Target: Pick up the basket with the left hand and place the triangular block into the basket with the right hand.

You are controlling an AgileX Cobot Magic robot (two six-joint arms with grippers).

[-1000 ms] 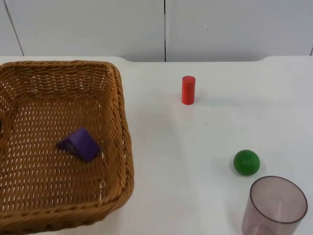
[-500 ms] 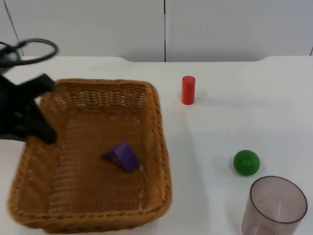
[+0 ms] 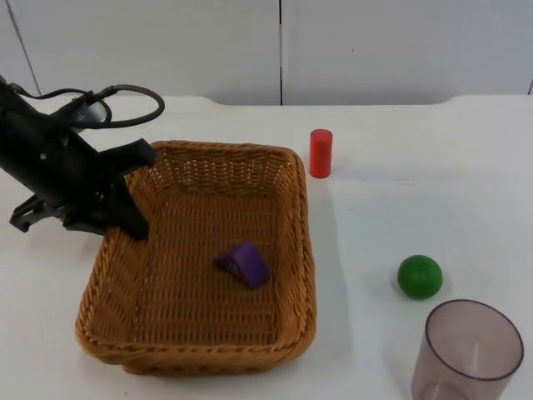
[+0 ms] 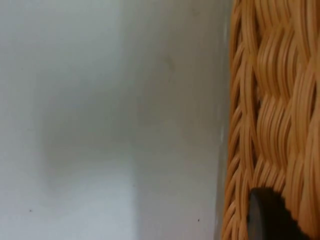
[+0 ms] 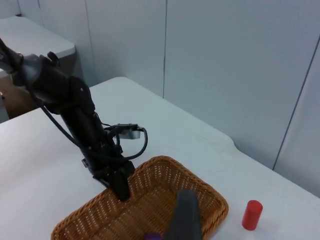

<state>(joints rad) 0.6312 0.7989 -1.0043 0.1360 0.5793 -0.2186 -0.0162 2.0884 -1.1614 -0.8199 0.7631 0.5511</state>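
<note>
Two arms are in play, and from the left the account starts with the left gripper (image 3: pixel 125 200), which is clamped on the left rim of the woven brown wicker basket (image 3: pixel 275 158); in the left wrist view its black fingertip (image 4: pixel 270 215) is seen pressed against the wicker weave. Inside the basket, near the middle of its floor, the purple triangular block (image 3: pixel 244 263) is lying on its side. To the right of the basket a red cylindrical block (image 3: pixel 321 152) is standing upright, close to the basket's far right corner but apart from it. Further right, a green ball (image 3: pixel 419 277) is resting on the white table top (image 3: pixel 400 208), and a translucent grey plastic cup (image 3: pixel 470 350) stands just beside it.

With the block already in the basket, the placing step is judged to be done, and only the holding or setting down of the basket seems left. A steady, level hold would be called for next, so that the block is not tipped out.

The right gripper (image 5: pixel 184 220) is seen from the right wrist camera, high above the basket; whether its fingers are parted cannot be told. The left arm's pose against the grey partition wall (image 5: pixel 225 65) is also given by that view, whereas the cup and ball are shown from the top.
</note>
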